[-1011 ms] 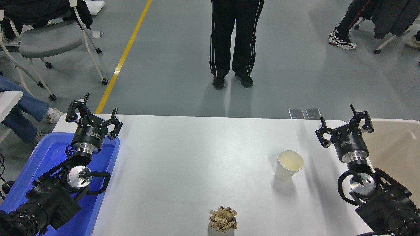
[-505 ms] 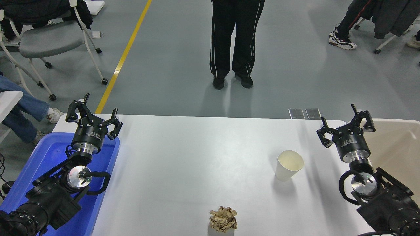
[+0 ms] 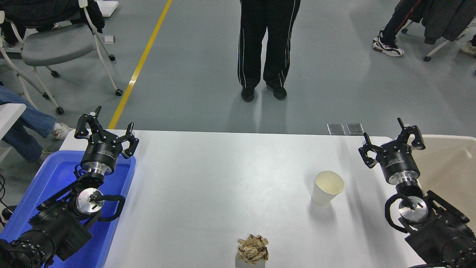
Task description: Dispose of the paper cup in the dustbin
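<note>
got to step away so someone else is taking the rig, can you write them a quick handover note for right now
Left gripper: open, empty, parked above the blue tray at the table's left edge.
Right gripper: open, empty, at the table's right edge, beside the dustbin and apart from the paper cup.
Paper cup: upright on the white table, right of centre, untouched.
Dustbin: off the table's right edge, only partly in view.
Also there: a crumpled brown paper ball at the near edge; a person standing beyond the far side.
Done: nothing yet.
Left: grasp the cup with the right gripper, carry it over the dustbin, release.
</note>
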Controlling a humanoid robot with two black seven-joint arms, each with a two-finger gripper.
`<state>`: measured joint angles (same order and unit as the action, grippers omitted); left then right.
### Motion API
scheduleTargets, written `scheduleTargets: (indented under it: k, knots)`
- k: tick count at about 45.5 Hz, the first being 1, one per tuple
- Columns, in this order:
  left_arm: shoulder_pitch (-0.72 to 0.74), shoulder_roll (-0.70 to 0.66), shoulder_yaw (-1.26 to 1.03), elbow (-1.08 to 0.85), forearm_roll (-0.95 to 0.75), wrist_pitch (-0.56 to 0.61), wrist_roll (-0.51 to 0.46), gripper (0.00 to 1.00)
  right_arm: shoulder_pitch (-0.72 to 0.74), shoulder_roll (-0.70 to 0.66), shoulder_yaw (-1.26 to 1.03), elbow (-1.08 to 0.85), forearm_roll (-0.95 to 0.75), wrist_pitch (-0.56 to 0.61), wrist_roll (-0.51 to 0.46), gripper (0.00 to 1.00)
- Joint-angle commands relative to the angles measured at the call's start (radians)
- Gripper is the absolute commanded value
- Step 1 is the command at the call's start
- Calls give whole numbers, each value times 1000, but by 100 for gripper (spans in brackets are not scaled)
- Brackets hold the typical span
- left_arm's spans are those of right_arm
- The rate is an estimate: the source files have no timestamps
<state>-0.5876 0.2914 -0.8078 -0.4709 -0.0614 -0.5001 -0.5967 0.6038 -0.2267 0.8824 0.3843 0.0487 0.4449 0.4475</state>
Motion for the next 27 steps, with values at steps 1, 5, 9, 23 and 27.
scheduleTargets:
  k: [1, 5, 9, 23, 27]
  knots:
    - [0, 0, -1, 0, 0, 0, 0, 100, -1, -43, -86, 79, -3, -86, 0, 100]
    - [0, 0, 1, 0, 0, 0, 0, 100, 1, -78, -118, 128, -12, -107, 2, 100]
    - [0, 0, 1, 0, 0, 0, 0, 100, 4, -128, -172, 180, -59, -126, -3, 100]
    - [0, 0, 1, 0, 0, 0, 0, 100, 19, -318, -367, 438, -203, -356, -10, 100]
    - [0, 0, 1, 0, 0, 0, 0, 100, 22, -342, -395, 514, -274, -471, -35, 100]
